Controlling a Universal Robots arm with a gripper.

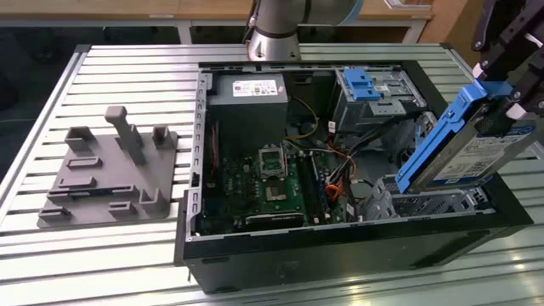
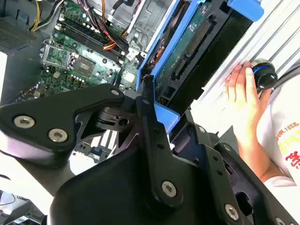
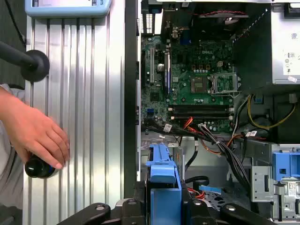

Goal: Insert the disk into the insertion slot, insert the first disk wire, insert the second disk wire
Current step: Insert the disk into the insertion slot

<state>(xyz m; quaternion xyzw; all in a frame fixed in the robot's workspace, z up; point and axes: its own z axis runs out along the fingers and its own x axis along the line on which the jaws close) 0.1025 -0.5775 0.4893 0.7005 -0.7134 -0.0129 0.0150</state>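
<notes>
ONE DISK, ONE SLOT: A single black claw (image 1: 510,86) on a robot arm is clamped on the upper end of one disk (image 1: 463,150), a flat grey metal hard drive with a white label, framed by a bright blue plastic carrier. The disk hangs steeply tilted, with its lower end at the open top of the insertion slot (image 1: 429,205), a single silver sheet-metal cage with perforated walls. Whether the two touch cannot be told. The cage sits in a corner of one open black computer case (image 1: 340,255), which lies flat on a ribbed aluminium table (image 1: 127,70) toward the table's edge on the exterior view's right.

Inside the case are one green motherboard (image 1: 276,185), one grey power supply (image 1: 248,89), a tangle of black, orange and yellow wires (image 1: 340,169), and one taller grey drive bay (image 1: 383,105) topped by a blue latch (image 1: 361,83). Near the table's opposite edge stands one grey plastic fixture (image 1: 111,178), a flat plate with several upright posts and blocks.

In the first wrist view, one hand (image 3: 40,133) of a person rests on the table's ribs beside the case, its fingers over a round black knob (image 3: 37,168).
</notes>
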